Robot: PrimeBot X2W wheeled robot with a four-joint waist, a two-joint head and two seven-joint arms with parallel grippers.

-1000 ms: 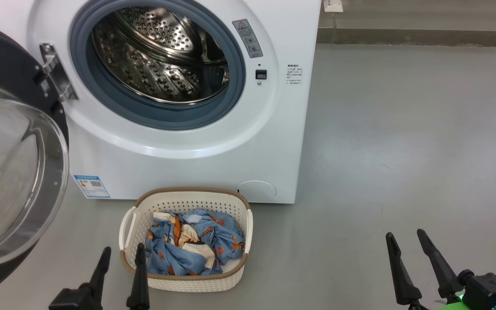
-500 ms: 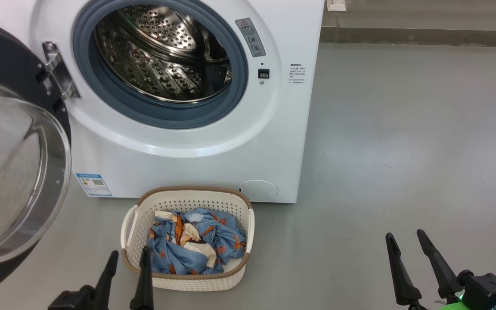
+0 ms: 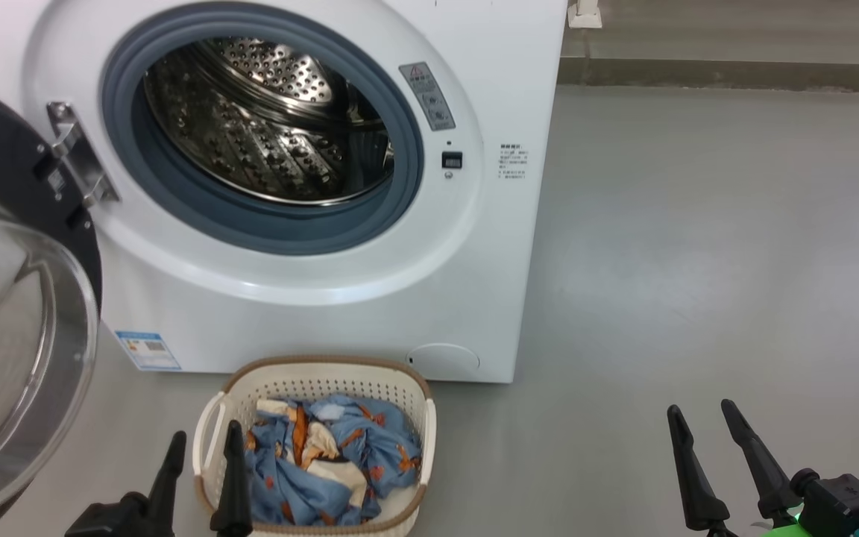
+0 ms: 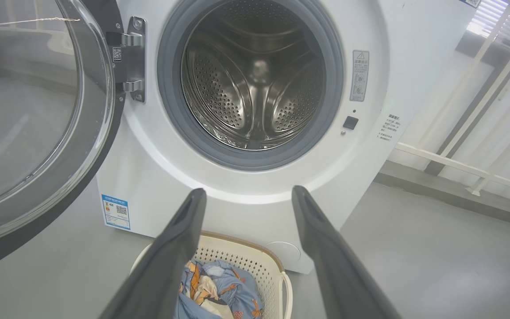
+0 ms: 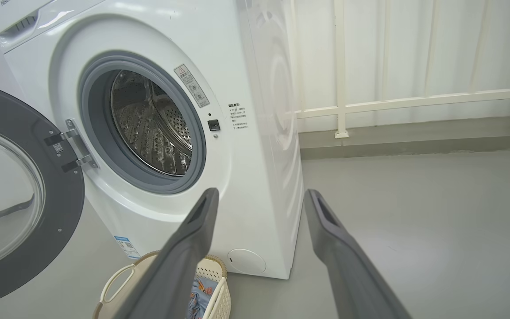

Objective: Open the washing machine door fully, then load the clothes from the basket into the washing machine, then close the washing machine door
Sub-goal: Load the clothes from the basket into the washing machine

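Observation:
The white washing machine (image 3: 310,313) stands ahead with its steel drum (image 3: 265,127) bare inside. Its black door (image 3: 19,335) with the clear glass bowl is swung wide open to the left, also seen in the left wrist view as the door (image 4: 38,115) and in the right wrist view as the door (image 5: 20,199). The cream basket (image 3: 318,377) sits on the floor in front, holding the blue printed clothes (image 3: 325,462). My left gripper (image 3: 203,447) is open at the basket's near left corner, above its rim. My right gripper (image 3: 702,418) is open over bare floor, far right of the basket.
Grey floor (image 3: 698,261) spreads to the right of the machine. A low kerb (image 3: 735,71) and white railing (image 5: 414,99) run along the back. The open door takes up the space at the left.
I have rolled forward, so the machine and basket sit lower in the picture. My left gripper stays at the basket's near left corner. The right gripper has moved along with me.

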